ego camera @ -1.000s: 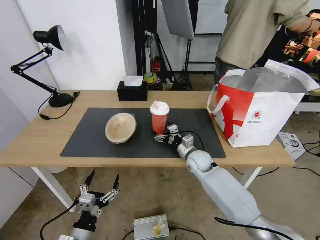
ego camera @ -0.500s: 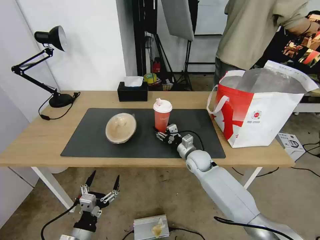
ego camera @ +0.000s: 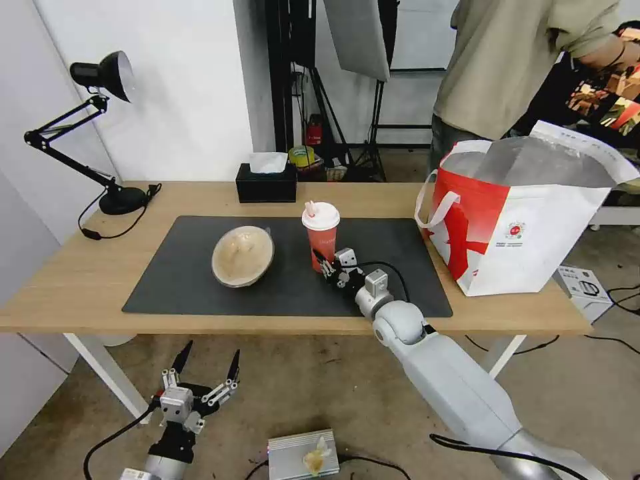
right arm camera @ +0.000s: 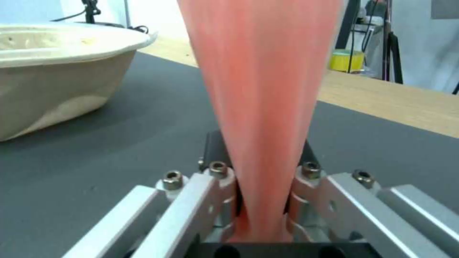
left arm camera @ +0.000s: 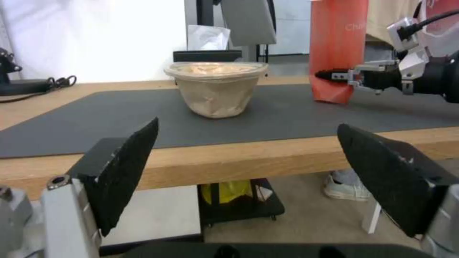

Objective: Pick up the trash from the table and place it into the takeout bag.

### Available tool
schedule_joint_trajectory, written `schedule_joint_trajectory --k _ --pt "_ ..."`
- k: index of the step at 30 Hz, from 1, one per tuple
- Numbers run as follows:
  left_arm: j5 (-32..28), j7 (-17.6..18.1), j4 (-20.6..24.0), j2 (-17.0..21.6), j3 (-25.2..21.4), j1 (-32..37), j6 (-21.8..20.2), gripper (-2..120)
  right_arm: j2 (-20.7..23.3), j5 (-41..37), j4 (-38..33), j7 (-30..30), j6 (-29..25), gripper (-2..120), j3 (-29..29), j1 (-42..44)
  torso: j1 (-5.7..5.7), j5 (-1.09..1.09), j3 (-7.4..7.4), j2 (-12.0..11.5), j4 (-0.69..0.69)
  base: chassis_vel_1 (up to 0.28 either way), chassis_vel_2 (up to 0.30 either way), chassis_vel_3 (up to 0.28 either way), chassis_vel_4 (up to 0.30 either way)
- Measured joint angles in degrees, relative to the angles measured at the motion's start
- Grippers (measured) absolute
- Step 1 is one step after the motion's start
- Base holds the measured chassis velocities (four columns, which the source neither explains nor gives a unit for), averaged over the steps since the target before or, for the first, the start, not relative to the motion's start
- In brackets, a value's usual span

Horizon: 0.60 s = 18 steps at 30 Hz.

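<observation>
Light-wood table with grey mat, your right gripper fingers clamped on the red cup base, cup upright, lid up, left gripper fingers spread in front of the table.

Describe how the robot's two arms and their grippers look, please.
The right arm has a smooth light-grey shell and a black cable; its right gripper is silver metal with bolts. The left gripper has pointed black fingers on a silver-and-black base, with a black cable.
</observation>
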<state>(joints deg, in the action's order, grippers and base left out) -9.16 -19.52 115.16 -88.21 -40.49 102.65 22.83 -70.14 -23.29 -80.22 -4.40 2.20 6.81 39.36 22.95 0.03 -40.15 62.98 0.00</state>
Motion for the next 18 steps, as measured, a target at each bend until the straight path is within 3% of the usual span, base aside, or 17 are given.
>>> schedule_joint_trajectory --k 12,18 --pt "0.01 0.0 0.63 -0.09 0.13 0.0 -0.06 100 4.21 -3.86 -6.62 1.37 2.29 5 1.3 -2.77 0.0 -0.01 0.02 0.01 -0.01 0.0 0.0 0.0 0.0" --pt "0.14 0.01 1.04 -0.27 0.13 0.08 -0.09 100 8.42 -6.79 -11.67 2.06 3.82 5 1.72 -4.43 -0.03 -0.03 0.04 0.04 0.0 0.0 0.0 0.0 0.0"
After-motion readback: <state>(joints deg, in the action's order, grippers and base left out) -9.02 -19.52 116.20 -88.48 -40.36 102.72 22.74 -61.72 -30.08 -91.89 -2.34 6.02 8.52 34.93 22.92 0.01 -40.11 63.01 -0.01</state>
